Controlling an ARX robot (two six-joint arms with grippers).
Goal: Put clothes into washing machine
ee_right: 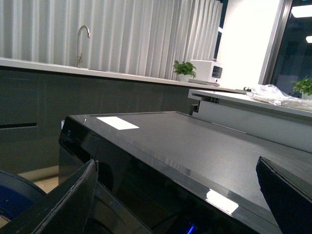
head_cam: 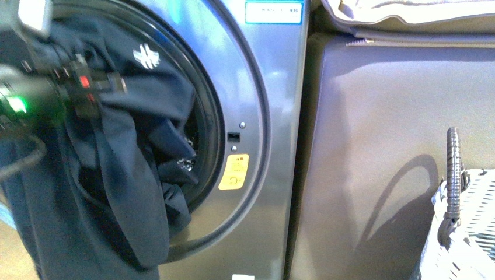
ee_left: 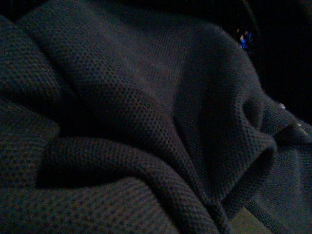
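The navy knit garment (head_cam: 125,175) sits half in and half out of the washing machine (head_cam: 274,116). Part of it is bunched inside the open porthole (head_cam: 207,116). The rest spills over the lower rim and hangs down the front on the left. Its small white logo (head_cam: 146,56) faces me near the top of the opening.

My left gripper (head_cam: 111,83) is in front of the porthole's left side, pressed up against the cloth, with a green light on the arm behind it. I cannot tell how its fingers stand. The front view hides them in the folds, and the left wrist view shows nothing but dim, close knit fabric (ee_left: 146,126).

On the machine's silver-grey face, right of the porthole, I see the door latch slot (head_cam: 233,137) and under it the yellow sticker (head_cam: 234,172). The blue-edged label (head_cam: 274,11) is at the top.

Just right of the machine stands a plain grey cabinet side (head_cam: 397,146) with pale cushions (head_cam: 408,14) lying on it. A white woven basket (head_cam: 473,233) with a grey handle (head_cam: 453,169) is at the near right.

My right gripper (ee_right: 175,165) is spread wide, and its dark fingers (ee_right: 68,200) hold nothing. Its camera looks across a flat dark appliance top (ee_right: 195,141). Beyond that is a far worktop (ee_right: 122,74) carrying a tap (ee_right: 82,41), a potted plant (ee_right: 183,69) and a white box-shaped appliance (ee_right: 207,70).
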